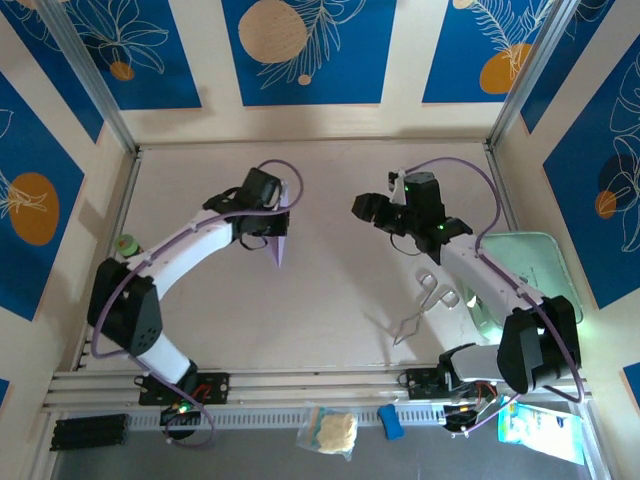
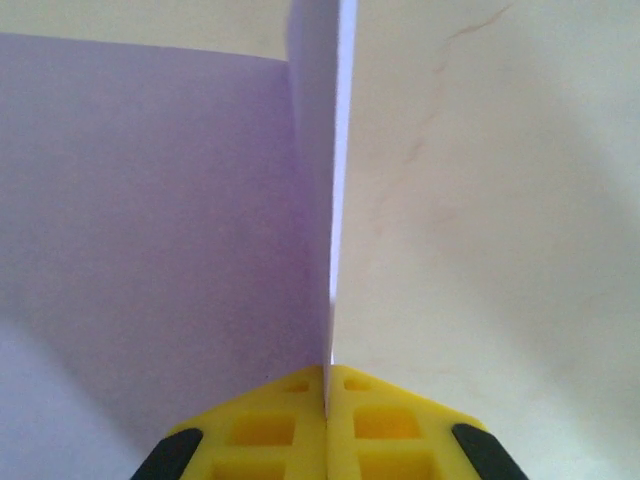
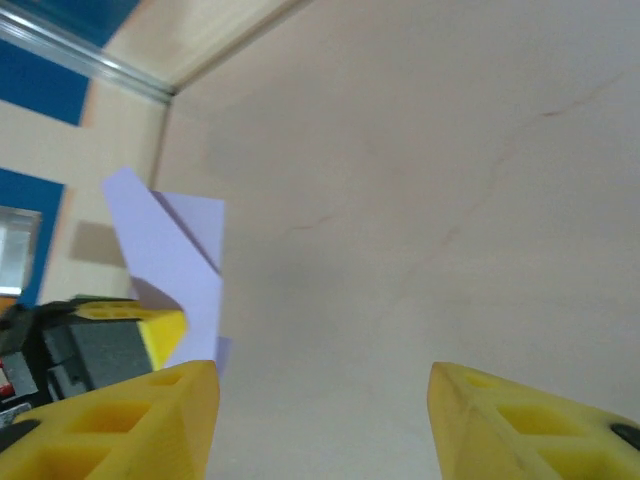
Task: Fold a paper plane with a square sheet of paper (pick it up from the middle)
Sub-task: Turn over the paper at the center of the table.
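Left gripper point(image 1: 276, 222) is clamped on the plane point(image 1: 281, 242). In the left wrist view the yellow fingers point(image 2: 372, 420) are pressed flat together with the folded spine pinched between them, and the paper point(image 2: 150, 200) stands on edge out past the tips. The plane sits over the left half of the worktop point(image 1: 330, 300), toward the far edge, with its nose pointing at the near edge. We can't tell from above whether the nose touches the surface. Right gripper point(image 1: 363, 208) has its jaws apart with nothing between them point(image 3: 320, 385). It is over the far middle, well apart from the plane and facing it; its camera sees the plane point(image 3: 170, 250) off to the side in the left gripper point(image 3: 160, 325). The tray point(image 1: 535, 258) is at the right edge, not involved. The sheet already reads as a narrow dart with its creases in, so we judge folding done or nearly done, and the step in hand is the left arm alone carrying the finished plane. Next we'd expect to lower it onto bare worktop, open the left jaws and back straight off. The paper is thin, so it may cling to a pad or tip over on release. Right arm just needs to keep clear.
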Motion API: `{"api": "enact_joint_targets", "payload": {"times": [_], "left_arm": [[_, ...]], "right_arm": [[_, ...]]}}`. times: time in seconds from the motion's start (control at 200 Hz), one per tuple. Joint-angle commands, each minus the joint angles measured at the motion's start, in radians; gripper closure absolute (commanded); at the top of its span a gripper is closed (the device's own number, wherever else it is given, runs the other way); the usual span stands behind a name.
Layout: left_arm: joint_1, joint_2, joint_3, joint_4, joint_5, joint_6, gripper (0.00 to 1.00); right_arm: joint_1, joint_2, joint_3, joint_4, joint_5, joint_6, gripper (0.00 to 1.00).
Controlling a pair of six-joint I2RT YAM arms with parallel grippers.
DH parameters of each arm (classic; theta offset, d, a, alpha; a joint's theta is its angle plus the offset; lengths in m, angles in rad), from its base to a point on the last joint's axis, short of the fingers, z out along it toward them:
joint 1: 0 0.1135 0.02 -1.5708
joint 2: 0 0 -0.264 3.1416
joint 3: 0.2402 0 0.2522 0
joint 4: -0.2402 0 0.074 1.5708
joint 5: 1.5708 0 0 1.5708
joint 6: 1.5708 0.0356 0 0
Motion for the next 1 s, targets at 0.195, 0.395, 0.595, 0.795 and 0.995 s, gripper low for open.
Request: {"api": "enact_joint_targets", "payload": {"times": [0.195,0.395,0.595,0.795,0.995], "left_arm": [[-0.11,0.299,0.228,-0.369,-0.623,0.113,0.92],[-0.134,0.433,0.281,-0.348,-0.7,0.109,0.89],[-0.145,0.537,0.3,-0.318,-0.712,0.093,0.9],[-0.157,0.567,0.285,-0.278,-0.642,0.064,0.91],[-0.161,0.57,0.279,-0.264,-0.562,0.013,0.85]], "right_arm": [[-0.015,-0.05,-0.047,-0.1,0.131,-0.045,0.42],[-0.021,-0.047,-0.05,-0.109,0.117,-0.049,0.42],[-0.025,-0.04,-0.053,-0.113,0.121,-0.043,0.43],[-0.027,-0.026,-0.055,-0.118,0.119,-0.039,0.43],[-0.027,-0.003,-0.049,-0.113,0.106,-0.031,0.43]]}}
